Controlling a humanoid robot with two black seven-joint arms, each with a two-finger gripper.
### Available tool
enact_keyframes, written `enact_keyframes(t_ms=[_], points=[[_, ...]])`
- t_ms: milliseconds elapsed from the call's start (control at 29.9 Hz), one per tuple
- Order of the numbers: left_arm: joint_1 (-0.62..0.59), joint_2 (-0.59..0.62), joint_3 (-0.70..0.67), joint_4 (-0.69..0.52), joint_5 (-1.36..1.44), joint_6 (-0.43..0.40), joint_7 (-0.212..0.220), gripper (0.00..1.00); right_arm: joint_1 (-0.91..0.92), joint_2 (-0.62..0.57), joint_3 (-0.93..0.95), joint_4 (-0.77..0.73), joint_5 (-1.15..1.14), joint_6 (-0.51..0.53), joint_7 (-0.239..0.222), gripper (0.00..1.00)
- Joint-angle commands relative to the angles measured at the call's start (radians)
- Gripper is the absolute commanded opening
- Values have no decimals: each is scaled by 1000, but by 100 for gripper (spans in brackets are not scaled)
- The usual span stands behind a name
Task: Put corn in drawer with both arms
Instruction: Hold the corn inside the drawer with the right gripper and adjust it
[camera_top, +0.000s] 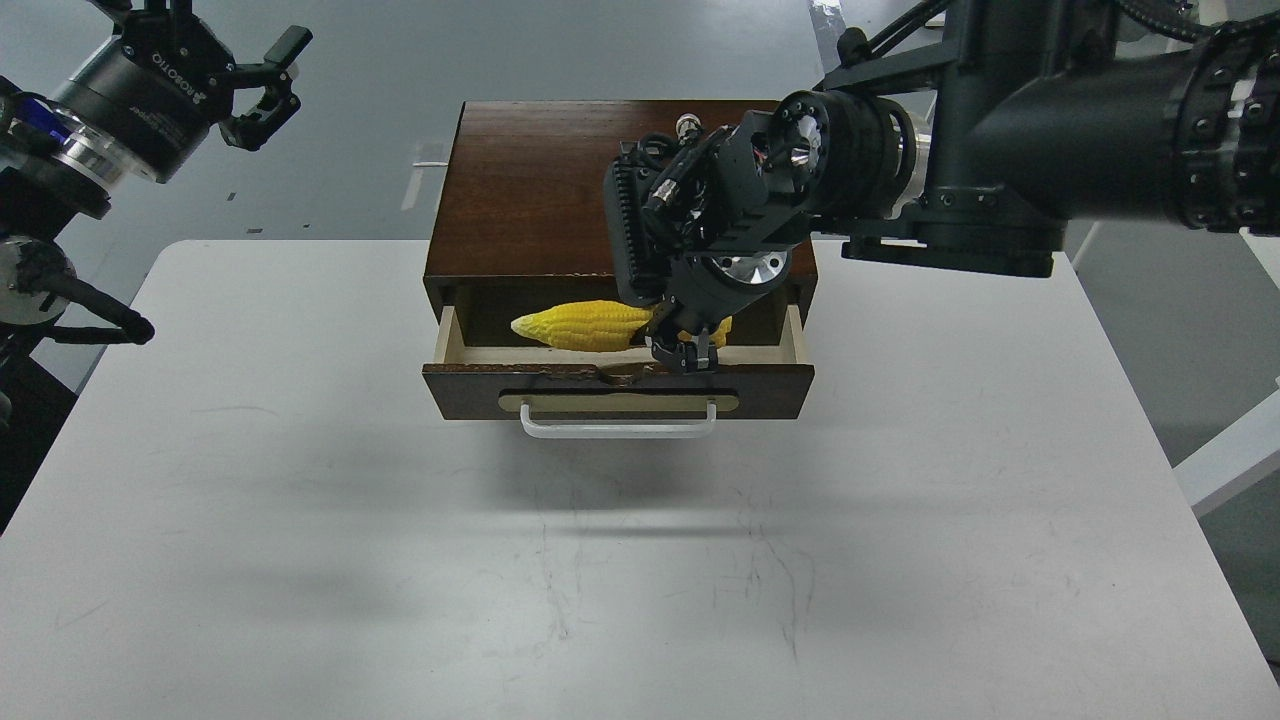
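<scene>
The dark brown cabinet stands at the back middle of the white table. Its drawer is pulled open, showing pale wood walls and a white bar handle. The yellow corn lies level in the drawer opening, pointed tip to the left. My right gripper reaches down over the drawer and is shut on the right part of the corn; a bit of yellow shows past the fingers. My left gripper is open and empty, raised at the far left, away from the cabinet.
The white table stretches in front of the drawer, scuffed in the middle. My right arm's thick wrist hangs over the cabinet's right half. Grey floor lies beyond the table's far edge.
</scene>
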Motion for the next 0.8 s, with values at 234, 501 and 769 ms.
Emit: enact_keyframes(t_ms=[234,501,769], points=[[1,2,0,-12,0,0,2,98,-13,0,-1,0,2,2,0,19],[0,2,-1,-12,0,0,2,98,-15,0,-1,0,4,2,0,24],[0,2,-1,-12,0,0,2,98,-13,0,-1,2,5,3,0,33]])
